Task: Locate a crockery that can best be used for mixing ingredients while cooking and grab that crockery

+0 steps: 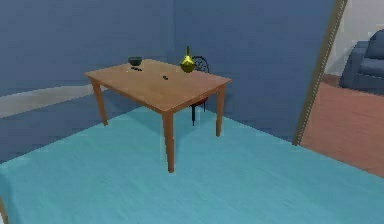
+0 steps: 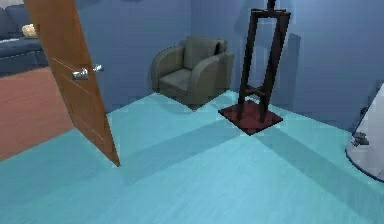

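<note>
Four things sit on the wooden table (image 1: 140, 87) in your forward view. A dark bowl (image 1: 134, 63) is at the far corner; that's your mixing crockery, upright on the top. A yellow-green vase (image 1: 187, 62) stands along the far edge toward the view's right, well apart from the bowl. A small dark item (image 1: 165, 73), too small to name, lies between them, further in from the edge, and another just in front of the bowl. A dark chair (image 1: 203, 66) is tucked behind the table by the vase. The floor is teal (image 1: 90, 170), the walls blue. A blue sofa (image 1: 365, 62) shows past the doorway at the right.

In your arm side view, a wooden door (image 2: 75, 85) stands ajar at the left, with a grey armchair (image 2: 193, 70) against the wall and a tall dark stand (image 2: 262, 60) beside it.

Pincer state: you cannot tell.
</note>
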{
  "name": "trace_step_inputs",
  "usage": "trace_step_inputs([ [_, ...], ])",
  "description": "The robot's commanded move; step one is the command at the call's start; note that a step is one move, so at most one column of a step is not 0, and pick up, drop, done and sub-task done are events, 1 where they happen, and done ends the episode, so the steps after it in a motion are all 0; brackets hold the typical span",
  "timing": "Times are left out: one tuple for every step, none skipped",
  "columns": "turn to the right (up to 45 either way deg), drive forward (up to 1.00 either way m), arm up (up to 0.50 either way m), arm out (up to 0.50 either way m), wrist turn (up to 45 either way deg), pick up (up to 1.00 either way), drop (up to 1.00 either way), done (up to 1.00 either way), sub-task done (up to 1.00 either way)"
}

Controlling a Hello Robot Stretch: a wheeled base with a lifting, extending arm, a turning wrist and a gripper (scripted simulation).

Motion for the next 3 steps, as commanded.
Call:
trace_step_inputs([
  [-3.0, 0.0, 0.0, 0.0, 0.0, 0.0, 0.0, 0.0, 0.0],
  [0.0, 0.35, 0.0, 0.0, 0.0, 0.0, 0.0, 0.0, 0.0],
  [-42.0, 0.0, 0.0, 0.0, 0.0, 0.0, 0.0, 0.0, 0.0],
])
